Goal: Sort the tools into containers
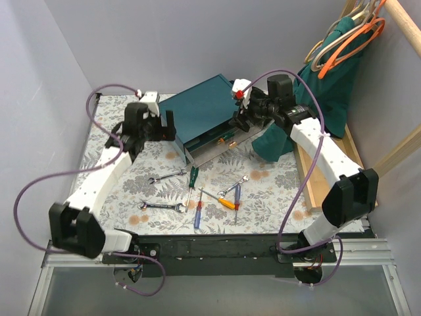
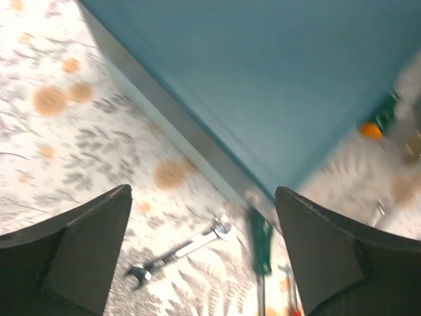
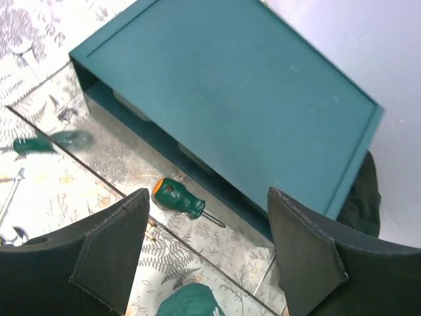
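Top external view: wrenches point(image 1: 160, 206) and screwdrivers point(image 1: 197, 214) lie on the flowery table point(image 1: 118, 191), in front of the teal box point(image 1: 207, 108). The left gripper point(image 2: 202, 192) has its jaws far apart and holds nothing. The right gripper point(image 3: 208, 192) has its jaws far apart too, above the pulled-out drawer point(image 3: 112, 155) with a green screwdriver point(image 3: 181, 197) inside

The top camera looked down from high behind the near edge over the whole table point(image 1: 270, 191). Both wrist cameras hung close above the box point(image 1: 204, 108), left at its near corner, right over its drawer point(image 3: 105, 148); all three saw it.
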Available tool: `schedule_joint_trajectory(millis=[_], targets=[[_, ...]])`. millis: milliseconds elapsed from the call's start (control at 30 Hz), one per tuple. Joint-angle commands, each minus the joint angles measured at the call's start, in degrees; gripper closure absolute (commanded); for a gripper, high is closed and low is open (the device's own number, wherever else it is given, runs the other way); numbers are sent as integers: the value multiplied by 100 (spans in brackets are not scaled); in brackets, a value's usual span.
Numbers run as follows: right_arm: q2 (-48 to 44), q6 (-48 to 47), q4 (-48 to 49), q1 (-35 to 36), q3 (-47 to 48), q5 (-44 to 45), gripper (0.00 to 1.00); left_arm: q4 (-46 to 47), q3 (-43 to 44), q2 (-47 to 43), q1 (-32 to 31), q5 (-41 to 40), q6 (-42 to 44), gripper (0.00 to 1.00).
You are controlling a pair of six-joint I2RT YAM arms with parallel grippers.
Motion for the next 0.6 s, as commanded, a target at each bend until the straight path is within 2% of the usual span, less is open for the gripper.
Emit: schedule_joint_trajectory(millis=[0, 100, 300, 567], targets=[[-262, 793, 157, 27, 1, 653, 20, 758, -1368, -1015, -224, 878, -172, 14], [-280, 987, -1, 18, 36, 1006, 21, 908, -1748, -1086, -496, 721, -287, 21], [-359, 1312, -89, 9, -51, 1402, 21, 1331, -2566, -1096, -1269, -457, -498, 22], [-482, 1612, -80, 27, -201, 1552, 22, 1313, -3172, -1105, -1771, -923, -806, 24]])
